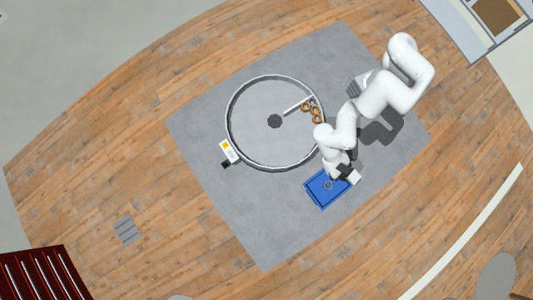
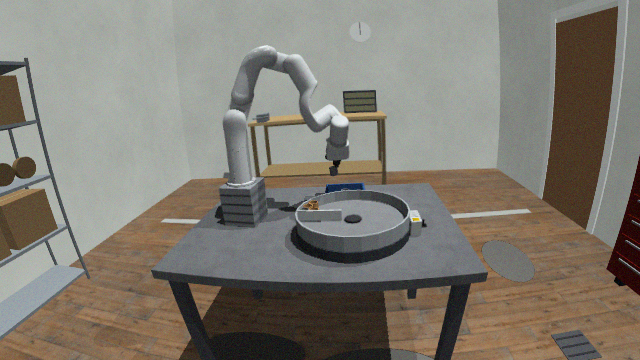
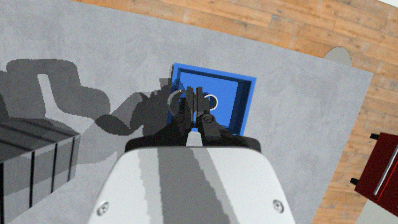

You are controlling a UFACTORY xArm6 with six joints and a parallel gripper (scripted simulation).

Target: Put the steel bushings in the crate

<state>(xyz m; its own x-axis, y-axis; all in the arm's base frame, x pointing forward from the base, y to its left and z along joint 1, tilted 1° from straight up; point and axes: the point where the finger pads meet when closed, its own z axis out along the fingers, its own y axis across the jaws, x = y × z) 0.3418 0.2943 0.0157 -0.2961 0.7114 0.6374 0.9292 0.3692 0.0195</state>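
Note:
My gripper is shut on the wall of a steel bushing, a grey ring that hangs just left of the fingers. It is held above the blue crate, over its left part. A second steel bushing lies on the crate floor; it also shows in the top view. In the top view the gripper is over the crate and the arm hides the held ring. Three brass bushings lie on the turning table beside its white bar.
The arm's grey base block stands at the table's back left. A small white and yellow box sits at the turning table's rim. The crate lies behind the turning table in the front view.

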